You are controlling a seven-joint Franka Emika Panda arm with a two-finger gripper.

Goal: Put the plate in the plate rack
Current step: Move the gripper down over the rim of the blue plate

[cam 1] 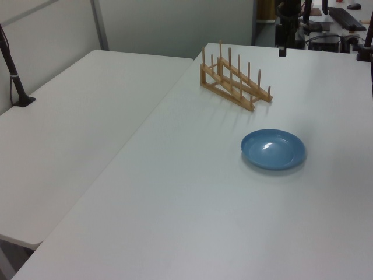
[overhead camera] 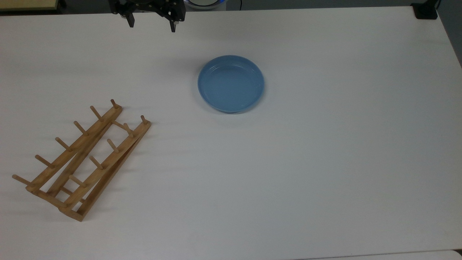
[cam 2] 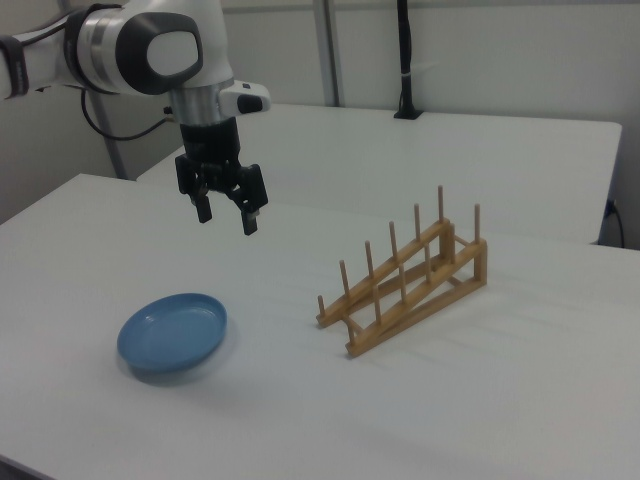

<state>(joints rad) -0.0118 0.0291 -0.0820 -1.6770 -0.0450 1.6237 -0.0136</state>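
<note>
plate (overhead camera: 231, 85): round, glossy light blue, raised rim | flat on table (overhead camera: 325, 162)

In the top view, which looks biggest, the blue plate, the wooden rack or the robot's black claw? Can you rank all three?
1. The plate rack, the longest by far.
2. The plate, about half the rack's length.
3. The gripper, open; cut off by the frame edge and raised nearer the camera, so its rank is unsure.

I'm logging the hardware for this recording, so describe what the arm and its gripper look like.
The arm has glossy white rounded shells with dark bands at the joints and a dark grey oval cap on its side; a black cable trails behind it. A silvery grey wrist section leads down to the gripper, which is black and angular with two short, dark fingers.
</note>
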